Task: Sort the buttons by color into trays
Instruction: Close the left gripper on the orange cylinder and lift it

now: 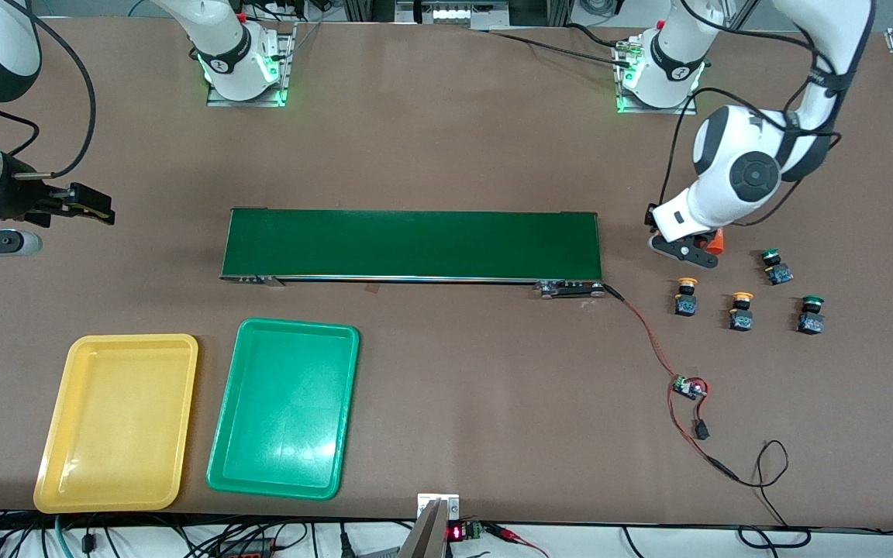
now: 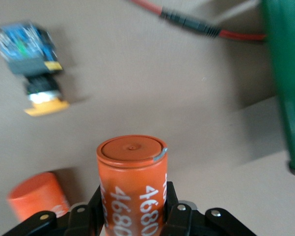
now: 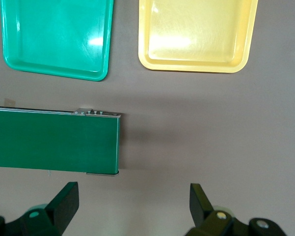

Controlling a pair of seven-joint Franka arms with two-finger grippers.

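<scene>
Bare brown worktop (image 1: 446,124) surrounds the long dark green conveyor belt (image 1: 412,244). Four push-button switches, two yellow-capped (image 1: 686,297) and two green-capped (image 1: 777,266), stand near the left pincer (image 2: 135,216), clamped on an orange "4680" cylinder (image 2: 133,182). The right pincer (image 3: 132,201) waits, spread. Two empty trays: yellow (image 1: 117,422), green (image 1: 285,408)

White rounded arm shells, black joint rings, black cables; black hands, silver screws, green-lit bases
</scene>
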